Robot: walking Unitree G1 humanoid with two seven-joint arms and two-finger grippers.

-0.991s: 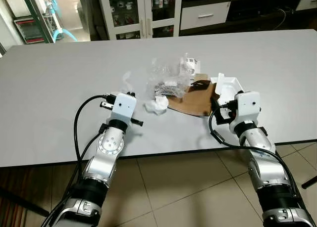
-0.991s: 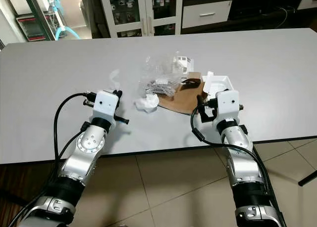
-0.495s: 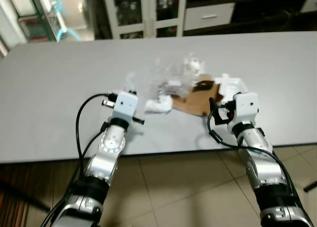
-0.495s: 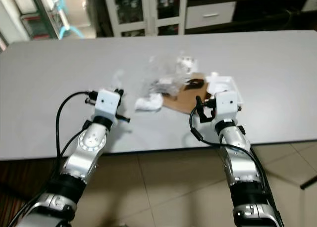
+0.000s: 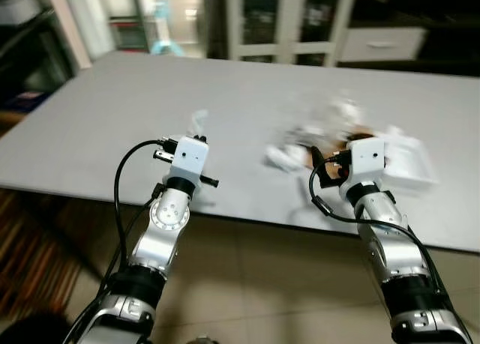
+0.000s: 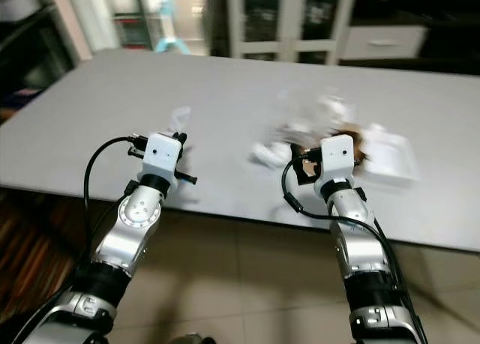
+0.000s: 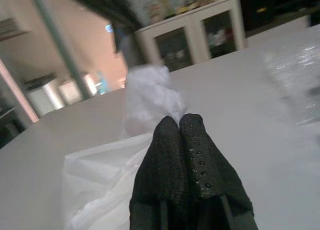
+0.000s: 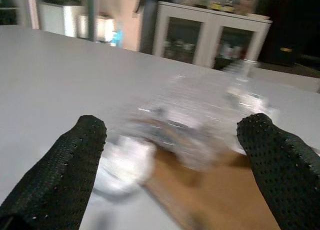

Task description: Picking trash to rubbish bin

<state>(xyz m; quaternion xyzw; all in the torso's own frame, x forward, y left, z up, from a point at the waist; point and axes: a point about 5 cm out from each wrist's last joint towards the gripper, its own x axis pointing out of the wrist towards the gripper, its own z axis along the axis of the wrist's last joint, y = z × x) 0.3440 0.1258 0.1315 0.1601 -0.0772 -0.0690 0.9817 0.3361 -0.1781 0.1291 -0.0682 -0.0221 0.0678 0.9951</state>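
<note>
The whole view has swung leftward, so the robot is turning, not the trash. The left gripper [image 7: 179, 122] stays clamped on a thin white plastic bag [image 7: 145, 97]; the right gripper [image 8: 170, 132] gapes before the blurred clear-plastic-and-brown-cardboard heap [image 5: 330, 130] on the grey table [image 5: 112, 104]. Likely heading binward.

A broad grey surface [image 5: 112, 112] carries the litter here, its near edge running above a tiled floor [image 5: 262, 284]. Toward the right side lies a blurred cluster of litter: a crumpled white paper wad [image 5: 283, 157], clear crinkled plastic wrap [image 8: 200, 125] over a flat brown cardboard piece [image 8: 220, 195], and what appears to be a white tray [image 5: 409, 164] just beside them. Well apart to the left, a thin white plastic bag [image 7: 110, 175] is held in the left gripper.
</note>
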